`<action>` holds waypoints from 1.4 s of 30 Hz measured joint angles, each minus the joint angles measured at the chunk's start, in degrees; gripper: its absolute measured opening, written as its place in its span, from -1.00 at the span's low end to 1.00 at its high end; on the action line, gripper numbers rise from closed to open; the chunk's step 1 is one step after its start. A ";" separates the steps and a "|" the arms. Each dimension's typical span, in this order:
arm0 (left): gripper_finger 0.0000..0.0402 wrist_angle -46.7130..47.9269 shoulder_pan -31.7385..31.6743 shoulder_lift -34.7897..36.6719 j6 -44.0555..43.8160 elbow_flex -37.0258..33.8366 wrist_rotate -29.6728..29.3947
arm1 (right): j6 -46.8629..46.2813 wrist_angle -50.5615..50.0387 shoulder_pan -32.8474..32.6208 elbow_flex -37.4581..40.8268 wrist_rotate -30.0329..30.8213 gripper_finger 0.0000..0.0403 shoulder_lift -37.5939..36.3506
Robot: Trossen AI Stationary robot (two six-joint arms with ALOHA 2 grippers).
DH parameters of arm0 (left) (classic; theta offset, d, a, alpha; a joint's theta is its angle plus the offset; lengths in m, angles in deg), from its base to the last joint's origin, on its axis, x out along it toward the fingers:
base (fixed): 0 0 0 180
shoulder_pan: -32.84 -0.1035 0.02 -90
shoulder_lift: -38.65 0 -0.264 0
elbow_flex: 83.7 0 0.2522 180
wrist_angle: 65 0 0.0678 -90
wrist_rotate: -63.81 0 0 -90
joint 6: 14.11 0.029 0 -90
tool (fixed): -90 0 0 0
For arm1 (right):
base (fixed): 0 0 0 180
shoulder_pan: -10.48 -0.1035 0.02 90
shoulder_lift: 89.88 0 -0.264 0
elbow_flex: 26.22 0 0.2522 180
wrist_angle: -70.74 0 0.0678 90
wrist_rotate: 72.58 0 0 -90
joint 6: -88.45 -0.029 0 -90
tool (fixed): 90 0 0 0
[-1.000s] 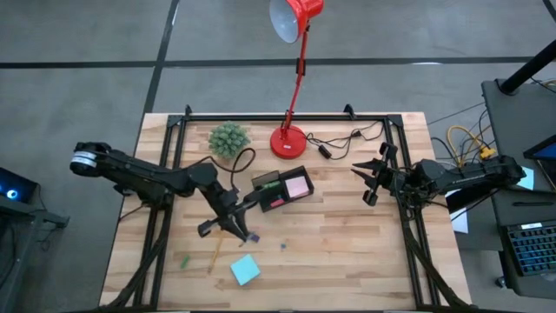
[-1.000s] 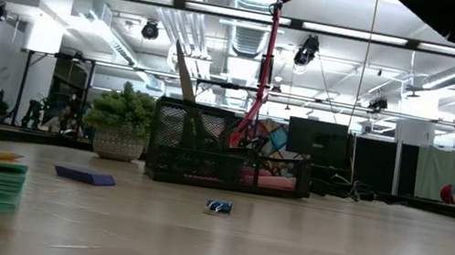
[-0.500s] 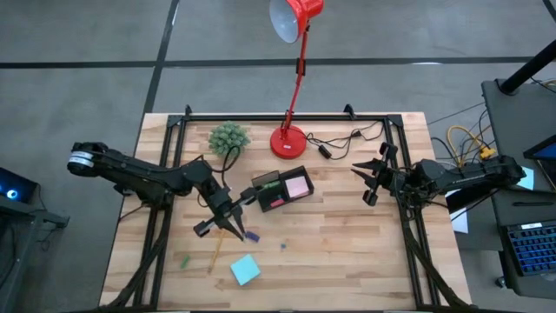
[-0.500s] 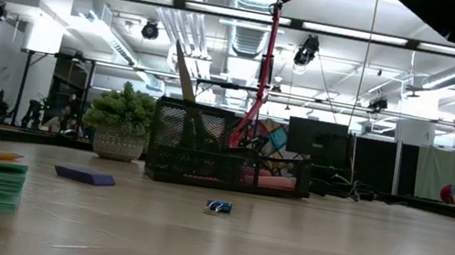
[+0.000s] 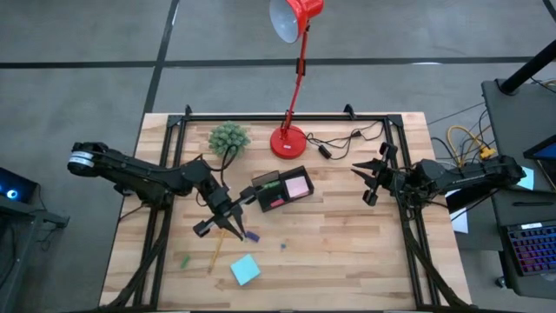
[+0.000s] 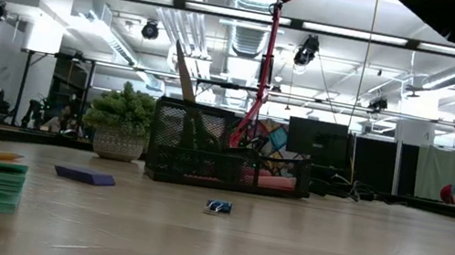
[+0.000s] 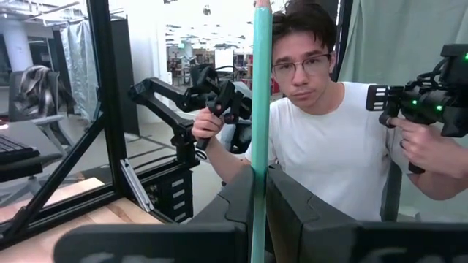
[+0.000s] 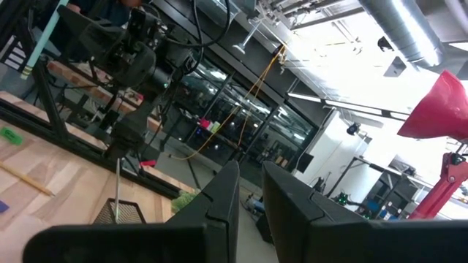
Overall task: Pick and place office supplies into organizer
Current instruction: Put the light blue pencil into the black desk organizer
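My left gripper [image 5: 222, 221] is above the table, just left of the black organizer [image 5: 282, 188], shut on a pale green pen [image 7: 256, 88]. The organizer holds a pink sticky pad [image 5: 298, 185] and a red eraser [image 5: 276, 203]. On the table lie a purple eraser [image 5: 252, 236], a blue sticky pad [image 5: 245, 269], a yellow pencil [image 5: 215, 255] and a small green item [image 5: 184, 259]. My right gripper [image 5: 368, 181] waits at the table's right side, open by a narrow gap and empty. My left gripper pinches the pen's shaft [image 7: 257, 191] between its two fingers. The pen lies across the fingers and runs past them on both sides. The pen is lifted clear of the table.
A red desk lamp's base [image 5: 288, 141] and a green spiky plant [image 5: 228, 138] stand behind the organizer. A small blue item [image 5: 282, 246] lies mid-table. A black cable [image 5: 339, 142] lies at the far right. A person stands beyond the table [image 7: 329, 139].
My left gripper has risen a little with the pen, and part of its arm has left the top of the low view. It has then kept still.
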 joint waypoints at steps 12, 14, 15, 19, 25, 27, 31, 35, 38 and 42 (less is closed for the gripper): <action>-0.97 -0.31 0.02 -0.02 0.24 -0.07 -0.56 | 0.00 0.00 0.00 0.00 0.02 -0.74 0.00; -0.97 -0.29 0.00 -0.04 0.28 -0.07 -1.15 | -0.01 0.02 -0.02 0.00 0.00 -0.74 0.00; -0.97 -0.28 0.00 -0.04 0.34 -0.07 -1.40 | -0.01 0.00 -0.02 0.00 0.01 -0.74 0.00; -0.97 -0.29 0.02 -0.04 2.69 -0.30 -3.47 | -0.01 0.00 -0.02 0.00 0.02 -0.74 0.00; -0.97 0.23 -0.34 -0.10 3.35 -0.67 -11.12 | -0.02 0.01 -0.01 0.00 0.02 -0.74 0.00; -0.97 0.56 -0.40 -0.26 3.62 -0.72 -14.47 | 0.00 0.00 -0.02 0.00 0.02 -0.74 0.00; -0.97 2.38 -0.42 -0.22 6.23 -0.74 -21.22 | 0.37 0.00 -0.02 0.00 0.02 -0.74 0.00; -0.97 3.20 -0.42 -0.36 6.62 -0.81 -30.72 | 0.37 0.00 -0.02 0.00 0.02 -0.74 0.00; -0.97 3.27 -0.44 -0.39 7.74 -0.81 -36.31 | 0.39 0.00 -0.02 0.00 0.02 -0.74 0.00; -0.97 3.30 -0.44 -0.39 9.17 -0.85 -41.65 | 0.39 0.00 -0.02 0.00 0.02 -0.74 0.00</action>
